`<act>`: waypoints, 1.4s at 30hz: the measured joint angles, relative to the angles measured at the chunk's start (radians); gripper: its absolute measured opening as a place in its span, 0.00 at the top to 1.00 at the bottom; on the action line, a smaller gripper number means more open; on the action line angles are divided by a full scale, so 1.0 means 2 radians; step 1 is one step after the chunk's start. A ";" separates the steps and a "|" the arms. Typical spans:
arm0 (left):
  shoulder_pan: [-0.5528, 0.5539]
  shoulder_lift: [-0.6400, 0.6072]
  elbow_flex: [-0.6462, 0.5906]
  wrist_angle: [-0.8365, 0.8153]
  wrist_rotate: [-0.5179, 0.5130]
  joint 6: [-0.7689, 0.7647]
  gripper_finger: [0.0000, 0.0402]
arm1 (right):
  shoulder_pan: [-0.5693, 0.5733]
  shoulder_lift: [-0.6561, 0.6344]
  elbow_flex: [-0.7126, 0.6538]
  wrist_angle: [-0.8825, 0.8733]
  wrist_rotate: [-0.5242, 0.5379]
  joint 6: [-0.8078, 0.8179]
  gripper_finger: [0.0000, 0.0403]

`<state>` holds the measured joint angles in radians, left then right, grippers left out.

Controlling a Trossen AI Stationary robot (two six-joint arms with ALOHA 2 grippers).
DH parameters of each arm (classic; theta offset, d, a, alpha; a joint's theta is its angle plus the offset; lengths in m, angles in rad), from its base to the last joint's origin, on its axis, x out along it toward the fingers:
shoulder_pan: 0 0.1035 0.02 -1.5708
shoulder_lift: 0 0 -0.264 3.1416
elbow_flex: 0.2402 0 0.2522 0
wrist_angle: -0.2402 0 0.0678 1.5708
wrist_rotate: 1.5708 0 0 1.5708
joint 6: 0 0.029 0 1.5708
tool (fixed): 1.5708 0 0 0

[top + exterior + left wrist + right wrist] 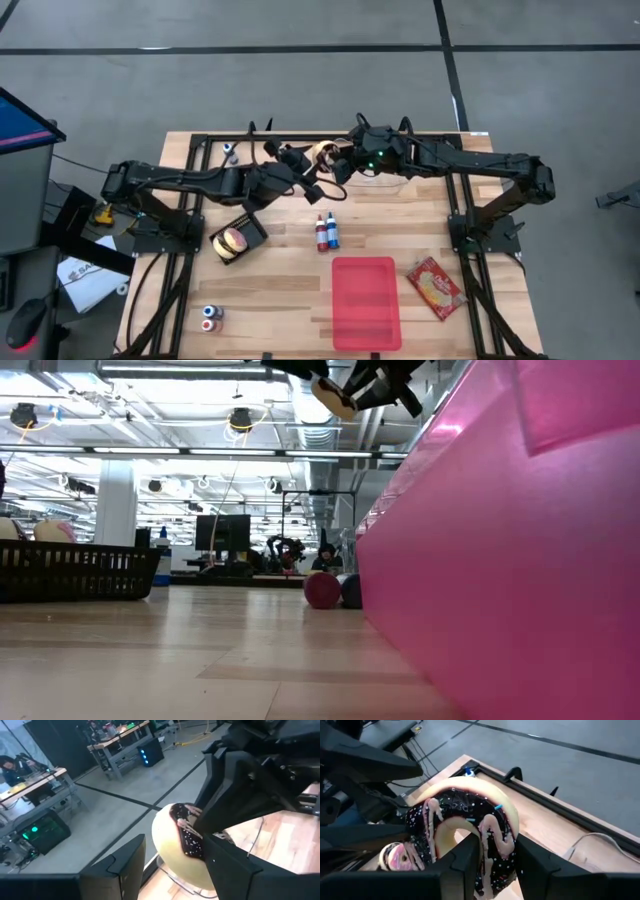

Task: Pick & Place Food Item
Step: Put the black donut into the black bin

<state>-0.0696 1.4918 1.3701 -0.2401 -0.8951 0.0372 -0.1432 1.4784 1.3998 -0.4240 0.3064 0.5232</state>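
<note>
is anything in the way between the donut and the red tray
Nothing visible blocks it. The right hand holds the donut high at the table's far edge, the left hand beside it. The two bottles stand between it and the red tray, but lower.

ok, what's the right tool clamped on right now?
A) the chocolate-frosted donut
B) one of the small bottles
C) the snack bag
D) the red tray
A: the right wrist view shows the right tool with its fingers pinching the ring of the chocolate-frosted donut, held up above the table's far edge, while the left tool meets it there.
</note>
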 joint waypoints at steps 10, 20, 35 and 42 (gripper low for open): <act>0.008 0.004 0.000 0.019 0.032 0.006 0.52 | 0.001 0.000 0.000 0.006 -0.009 0.000 0.73; 0.014 0.008 0.000 0.019 0.031 0.006 0.52 | 0.003 0.000 0.000 0.007 -0.009 0.000 0.73; 0.014 0.008 0.000 0.019 0.024 0.005 0.52 | 0.003 0.000 0.000 0.010 -0.009 -0.004 0.73; 0.014 0.008 0.000 0.015 0.022 0.004 0.52 | 0.003 0.000 0.000 0.010 -0.008 -0.009 0.73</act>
<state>-0.0425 1.5078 1.3697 -0.2105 -0.8502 0.0461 -0.1379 1.4784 1.3997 -0.4030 0.2897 0.5050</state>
